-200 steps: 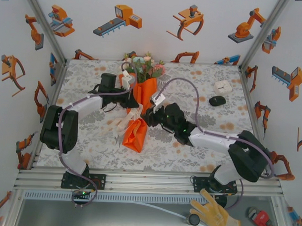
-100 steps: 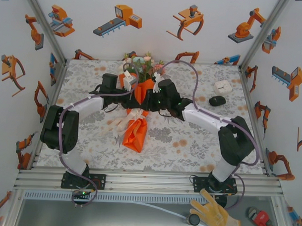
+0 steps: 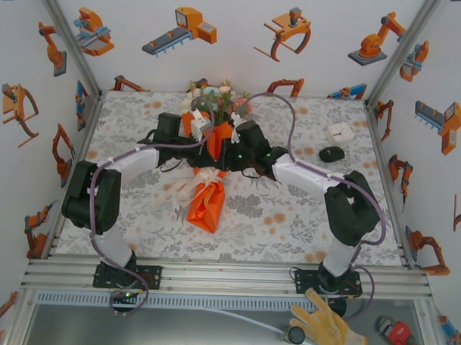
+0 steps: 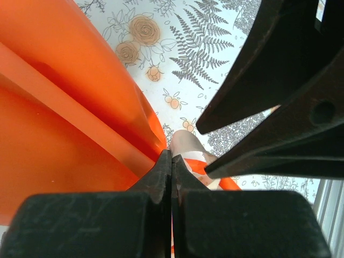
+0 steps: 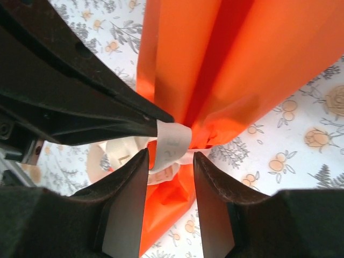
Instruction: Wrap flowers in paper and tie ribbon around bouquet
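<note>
Top external: bouquet point(image 3: 223, 133) mid-bench, flowers point(image 3: 215, 100) toward back edge, paper point(image 3: 206, 206) tail pointing at near edge. Ribbon point(image 5: 173, 141) at bouquet's waist. Left hand point(image 4: 171, 161) pressed together, pinching ribbon. Right hand point(image 5: 171, 156) spread, straddling ribbon loop. Room on bench point(image 3: 305, 213) either side of bouquet. White box point(image 3: 341, 132) and black oval point(image 3: 332, 154) close together, by right edge.

Right end effector point(image 5: 170, 156) moved: a second ago higher on the right flank of the bouquet point(image 3: 207, 204), now lower against the cone's waist, jaws apart astride the ribbon point(image 5: 173, 142). Right elbow drawn inward, toward bench centre.
</note>
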Action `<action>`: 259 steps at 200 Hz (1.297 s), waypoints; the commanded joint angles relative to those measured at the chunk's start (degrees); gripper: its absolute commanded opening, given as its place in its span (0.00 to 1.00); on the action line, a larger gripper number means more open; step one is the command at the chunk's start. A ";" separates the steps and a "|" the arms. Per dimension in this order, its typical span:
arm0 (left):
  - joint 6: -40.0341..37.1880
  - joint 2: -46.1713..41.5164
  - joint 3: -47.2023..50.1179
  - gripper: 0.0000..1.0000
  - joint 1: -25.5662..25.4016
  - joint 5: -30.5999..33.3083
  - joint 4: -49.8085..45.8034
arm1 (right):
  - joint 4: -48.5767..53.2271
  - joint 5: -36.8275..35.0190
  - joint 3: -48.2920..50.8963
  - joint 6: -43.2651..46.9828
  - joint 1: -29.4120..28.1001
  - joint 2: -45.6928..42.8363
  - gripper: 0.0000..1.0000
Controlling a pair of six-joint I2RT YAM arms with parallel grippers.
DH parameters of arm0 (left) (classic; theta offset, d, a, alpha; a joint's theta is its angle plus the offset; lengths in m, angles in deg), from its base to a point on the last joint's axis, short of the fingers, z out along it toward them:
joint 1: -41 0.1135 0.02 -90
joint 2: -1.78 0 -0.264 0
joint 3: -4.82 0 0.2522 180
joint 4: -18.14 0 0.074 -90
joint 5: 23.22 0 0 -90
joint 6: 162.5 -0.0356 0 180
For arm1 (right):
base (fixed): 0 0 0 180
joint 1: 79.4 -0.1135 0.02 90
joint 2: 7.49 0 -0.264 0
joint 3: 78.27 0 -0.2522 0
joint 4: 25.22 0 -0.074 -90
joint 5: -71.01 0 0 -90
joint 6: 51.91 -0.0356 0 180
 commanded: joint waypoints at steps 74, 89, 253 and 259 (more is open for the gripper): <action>-5.06 -1.53 -2.34 0.00 -1.78 -4.09 -5.62 | -1.86 4.42 -2.57 5.51 0.26 2.02 0.17; -4.98 -1.72 -2.23 0.00 -1.94 -4.15 -5.17 | -1.95 3.36 -2.09 5.55 0.21 1.83 0.05; 58.92 -46.76 34.05 0.42 2.23 43.14 -22.67 | -15.47 -1.95 9.93 -1.04 -0.01 -4.23 0.00; 58.85 -45.18 34.42 0.42 2.30 41.42 -21.32 | -15.69 -1.87 10.06 -1.09 -0.02 -4.18 0.00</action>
